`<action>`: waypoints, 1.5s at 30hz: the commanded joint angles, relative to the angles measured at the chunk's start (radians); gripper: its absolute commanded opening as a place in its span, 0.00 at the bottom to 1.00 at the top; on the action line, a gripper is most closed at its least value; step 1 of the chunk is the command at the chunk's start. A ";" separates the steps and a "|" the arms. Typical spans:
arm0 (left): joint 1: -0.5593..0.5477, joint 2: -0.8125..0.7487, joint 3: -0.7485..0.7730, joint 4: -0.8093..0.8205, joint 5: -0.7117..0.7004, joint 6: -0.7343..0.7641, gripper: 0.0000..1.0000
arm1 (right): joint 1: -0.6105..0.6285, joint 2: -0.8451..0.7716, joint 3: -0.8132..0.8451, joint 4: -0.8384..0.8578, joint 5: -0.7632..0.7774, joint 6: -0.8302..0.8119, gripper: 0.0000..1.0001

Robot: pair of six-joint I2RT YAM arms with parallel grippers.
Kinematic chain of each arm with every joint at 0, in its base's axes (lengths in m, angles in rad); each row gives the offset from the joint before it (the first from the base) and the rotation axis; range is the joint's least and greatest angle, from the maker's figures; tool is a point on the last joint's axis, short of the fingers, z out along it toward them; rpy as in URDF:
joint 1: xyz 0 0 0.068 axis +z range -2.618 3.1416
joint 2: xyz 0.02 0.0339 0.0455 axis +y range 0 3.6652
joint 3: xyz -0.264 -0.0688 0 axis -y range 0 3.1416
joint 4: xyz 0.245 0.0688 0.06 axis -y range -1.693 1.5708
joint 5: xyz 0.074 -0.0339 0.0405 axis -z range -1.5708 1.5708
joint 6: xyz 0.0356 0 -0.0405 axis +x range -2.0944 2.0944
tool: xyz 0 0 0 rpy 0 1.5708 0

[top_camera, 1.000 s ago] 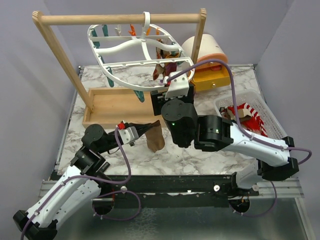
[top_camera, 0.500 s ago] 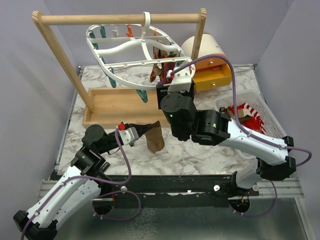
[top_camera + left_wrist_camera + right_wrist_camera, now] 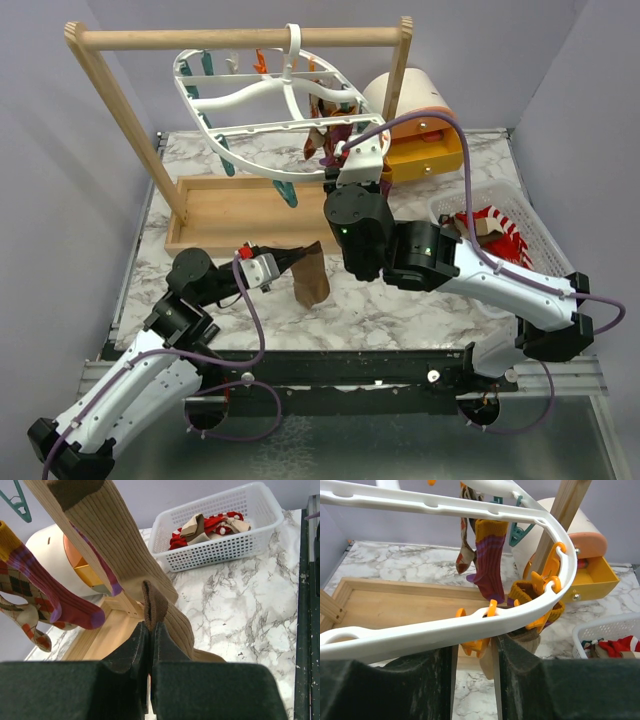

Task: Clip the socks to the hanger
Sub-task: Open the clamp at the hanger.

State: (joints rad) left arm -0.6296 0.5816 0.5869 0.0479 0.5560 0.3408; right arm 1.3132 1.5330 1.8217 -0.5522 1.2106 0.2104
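Narrowed from wide to a slim gap within the last second: right gripper (image 3: 472, 655), now flanking an orange clip (image 3: 476, 645) that dangles under the near rim of the hanger (image 3: 445, 630). Cannot tell whether already pressing the clip or only bracketing it. Reads as lining up to squeeze a clip open for the next sock (a judgement only).

Against the top view a second ago: shifted slightly, still right against the ring's near edge, with the ring nudged a little.

No change at the left gripper (image 3: 151, 627): clamped tight on the dark-brown end of the tan-brown sock (image 3: 125, 545), held up over the marble table (image 3: 380, 310), well apart from the hanger.

Already clipped up: a maroon striped sock (image 3: 487, 555) and an argyle sock (image 3: 17, 585). More socks waiting in the white basket (image 3: 220, 555).
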 commanded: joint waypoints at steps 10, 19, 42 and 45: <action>0.001 0.035 -0.001 0.094 0.019 -0.018 0.00 | -0.013 -0.069 -0.035 0.022 -0.034 0.015 0.10; -0.001 0.100 0.034 0.225 0.018 -0.072 0.00 | -0.018 -0.117 -0.063 -0.007 -0.126 0.086 0.00; 0.000 0.314 0.228 0.297 0.044 -0.032 0.00 | -0.018 -0.168 -0.129 -0.003 -0.251 0.119 0.00; 0.000 0.323 0.239 0.297 0.052 -0.028 0.00 | -0.019 -0.171 -0.139 0.005 -0.252 0.121 0.00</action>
State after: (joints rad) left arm -0.6296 0.8944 0.7795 0.3164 0.5682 0.2955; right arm 1.2938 1.3930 1.7031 -0.5430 0.9779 0.3149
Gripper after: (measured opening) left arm 0.036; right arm 0.314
